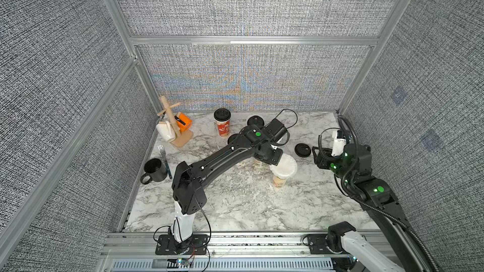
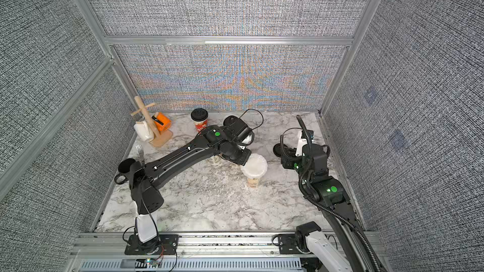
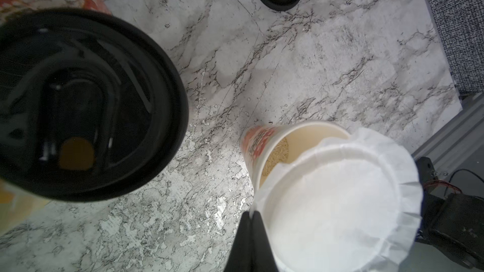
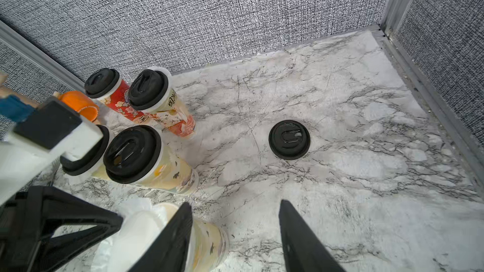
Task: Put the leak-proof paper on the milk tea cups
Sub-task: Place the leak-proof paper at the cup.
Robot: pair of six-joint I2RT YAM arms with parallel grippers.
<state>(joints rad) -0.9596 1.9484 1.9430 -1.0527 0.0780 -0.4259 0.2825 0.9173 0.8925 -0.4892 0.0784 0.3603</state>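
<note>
A whitish round leak-proof paper (image 1: 286, 164) (image 2: 254, 164) (image 3: 340, 200) lies tilted over an open beige milk tea cup (image 1: 279, 182) (image 2: 252, 182) (image 3: 275, 147) near the table's middle. It is offset, and part of the mouth shows uncovered in the left wrist view. My left gripper (image 3: 252, 214) is shut on the paper's edge. My right gripper (image 4: 235, 204) hovers open to the right of that cup (image 4: 209, 242), with nothing between its fingers. Several other milk tea cups (image 4: 132, 153) (image 4: 149, 90) (image 1: 222, 124) stand behind, each with a black lid on.
A loose black lid (image 1: 302, 150) (image 4: 289, 139) lies on the marble table at the right. A wooden mug tree (image 1: 172, 129) with an orange and a white mug, a fork (image 1: 162, 150) and a black mug (image 1: 154, 170) stand along the left wall.
</note>
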